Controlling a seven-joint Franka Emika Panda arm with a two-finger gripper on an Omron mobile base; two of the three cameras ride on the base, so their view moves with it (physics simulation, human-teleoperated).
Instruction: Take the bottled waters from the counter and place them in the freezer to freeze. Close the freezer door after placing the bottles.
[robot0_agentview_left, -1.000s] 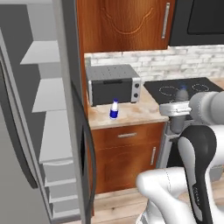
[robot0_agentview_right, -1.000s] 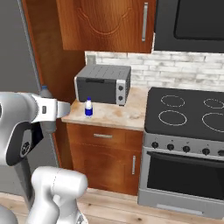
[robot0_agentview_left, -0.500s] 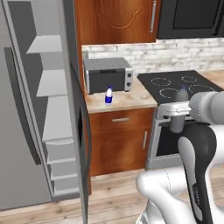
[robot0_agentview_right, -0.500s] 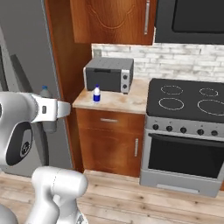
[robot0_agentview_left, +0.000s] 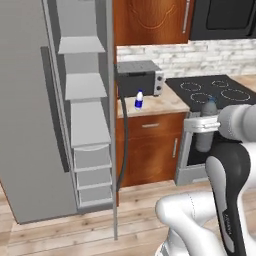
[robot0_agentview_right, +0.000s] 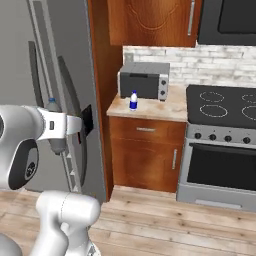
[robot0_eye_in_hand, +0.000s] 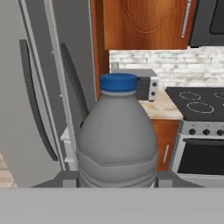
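Grey bottle (robot0_eye_in_hand: 117, 140) sits upright, clamped around its mid-body between the fingers (robot0_eye_in_hand: 117, 177), carried in front of the open freezer (robot0_agentview_left: 82, 125). Judged light, rigid, smooth plastic, possibly slippery; a grip below the shoulder suits it. Blue-labelled bottle (robot0_agentview_left: 139, 100) stands on the counter (robot0_agentview_left: 167, 104) before the toaster oven (robot0_agentview_left: 140, 79). Wooden floor (robot0_agentview_right: 175, 220), stove (robot0_agentview_right: 225, 107) alongside.

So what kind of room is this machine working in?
A home kitchen, computer-rendered by the look of it. A black stovetop sits over an oven, a small toaster oven stands on the stone counter, and a tall grey freezer stands open, showing its pale shelves.
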